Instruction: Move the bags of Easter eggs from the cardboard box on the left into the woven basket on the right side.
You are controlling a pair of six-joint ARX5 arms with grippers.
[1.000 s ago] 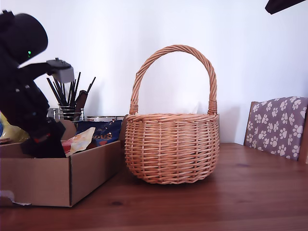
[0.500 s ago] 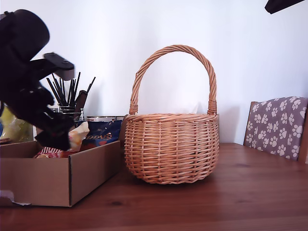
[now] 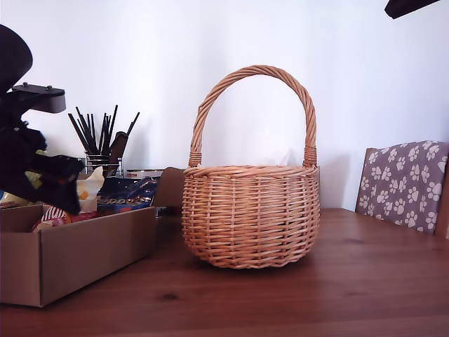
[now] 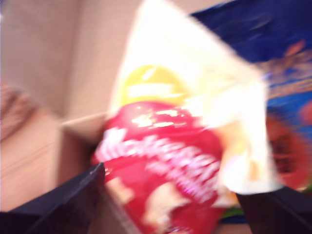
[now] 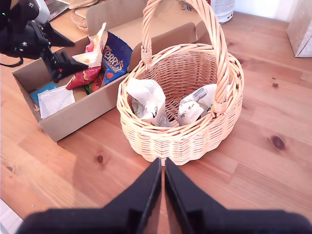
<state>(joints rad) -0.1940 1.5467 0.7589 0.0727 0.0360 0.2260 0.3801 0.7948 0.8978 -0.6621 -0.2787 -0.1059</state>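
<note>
Since half a second ago the cardboard box [image 3: 77,253] has slid toward the exterior view's left, away from the woven basket [image 3: 250,214], and my first hand [image 3: 66,184] has risen a little. That hand is open beside the cream-and-red bag [image 4: 168,161], which rests tilted in the box; the first wrist view is blurred, so I can read only a red lower half and a cream top with a yellow patch. The dark blue bag [image 5: 116,52] leans against the box's far wall, just behind the cream-and-red bag. On the box floor, toward its near end in the second wrist view, lies a pale flat packet [image 5: 54,100]. The basket stands upright on the wooden desk [image 3: 337,288], at the exterior view's centre, with two pale whitish bags [image 5: 148,101] already inside it. My second hand [image 5: 162,168] hovers above the desk on the near side of the basket, its fingers pressed together on nothing. A chair with a paw-print cover [image 3: 405,184] stands at the exterior view's right.
</note>
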